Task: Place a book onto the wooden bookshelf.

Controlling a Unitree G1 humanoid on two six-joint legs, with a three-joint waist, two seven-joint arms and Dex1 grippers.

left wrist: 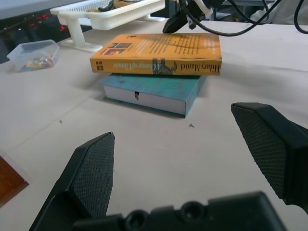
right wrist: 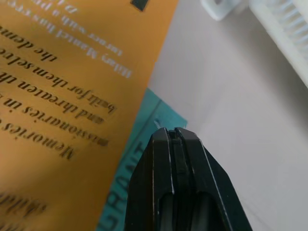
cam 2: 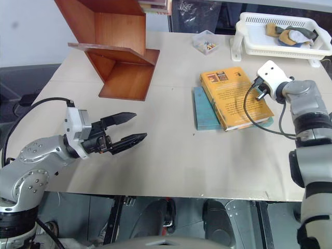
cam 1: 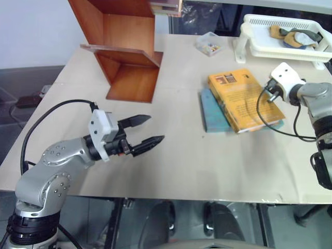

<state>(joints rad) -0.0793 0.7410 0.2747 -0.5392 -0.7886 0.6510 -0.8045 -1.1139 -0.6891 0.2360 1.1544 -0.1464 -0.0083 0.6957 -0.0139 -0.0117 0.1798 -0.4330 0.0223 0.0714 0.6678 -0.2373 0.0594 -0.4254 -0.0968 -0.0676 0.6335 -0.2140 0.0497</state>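
— What sort of room is this?

— A robotics lab or test bench, by the look of it. A plain table covered with a pale sheet, set up as a staging area: a wooden bookshelf as a prop, two stacked books, a white plastic tray on legs holding odds and ends, a small clear box of bits.

— Anything else pointing that way?

— Loose black cable running over the table edge, dark clutter behind. Bare, functional, not domestic.
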